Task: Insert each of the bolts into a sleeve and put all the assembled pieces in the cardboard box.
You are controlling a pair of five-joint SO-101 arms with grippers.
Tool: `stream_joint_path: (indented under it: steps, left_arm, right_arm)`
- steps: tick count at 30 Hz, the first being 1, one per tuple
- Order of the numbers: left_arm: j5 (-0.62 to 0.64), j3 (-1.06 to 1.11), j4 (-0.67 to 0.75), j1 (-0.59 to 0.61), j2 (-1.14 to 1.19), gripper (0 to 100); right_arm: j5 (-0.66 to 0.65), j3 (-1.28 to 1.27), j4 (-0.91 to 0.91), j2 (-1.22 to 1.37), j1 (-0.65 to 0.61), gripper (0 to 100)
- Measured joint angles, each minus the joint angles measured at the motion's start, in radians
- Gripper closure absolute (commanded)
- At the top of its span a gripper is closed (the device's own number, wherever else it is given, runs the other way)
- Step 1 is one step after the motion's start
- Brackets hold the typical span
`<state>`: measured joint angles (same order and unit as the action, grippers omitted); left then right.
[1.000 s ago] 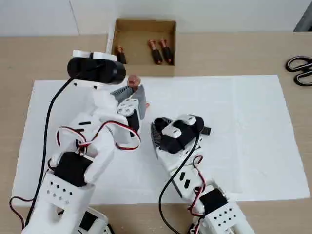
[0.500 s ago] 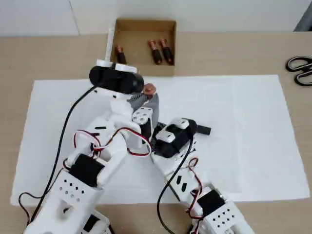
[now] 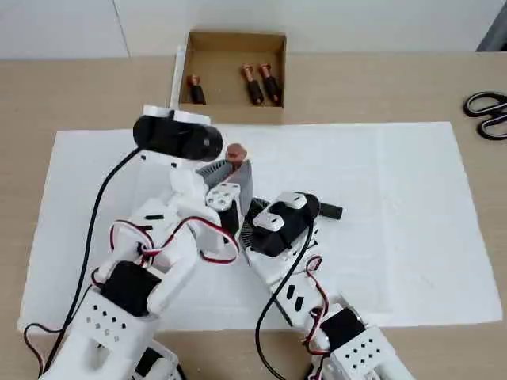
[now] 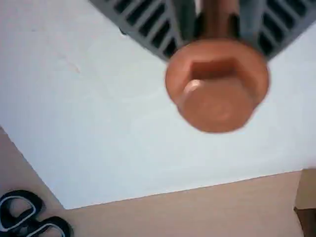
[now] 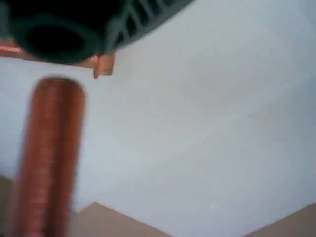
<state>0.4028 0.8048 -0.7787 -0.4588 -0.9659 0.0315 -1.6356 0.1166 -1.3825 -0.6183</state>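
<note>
White paper (image 3: pixel 396 206) covers the table. My left gripper (image 3: pixel 234 168) pinches the copper bolt (image 4: pixel 217 86); my right gripper (image 3: pixel 265 222) clamps the black sleeve (image 3: pixel 329 211) just beside it. I'd line shaft with bore, then push gently.

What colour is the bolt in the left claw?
Copper-orange bolt; the left wrist view shows it best.

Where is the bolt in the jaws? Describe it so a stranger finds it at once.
Over the white sheet, near the cardboard box, the left arm holds a copper bolt in its grey jaws, head protruding. Unlike the three sleeved pieces in the box, it is bare.
</note>
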Motion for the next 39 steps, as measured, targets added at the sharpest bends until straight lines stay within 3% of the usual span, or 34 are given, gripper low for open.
stream_joint_path:
  steps: [27, 39]
  left_arm:
    - [0.002, 0.041, -0.015, -0.025, -0.002, 99]
    - [-0.029, 0.097, 0.058, -0.023, -0.015, 99]
  right_arm:
    - [0.000, 0.000, 0.000, 0.000, 0.000, 99.5]
    - [0.000, -0.002, 0.002, 0.002, 0.002, 99.5]
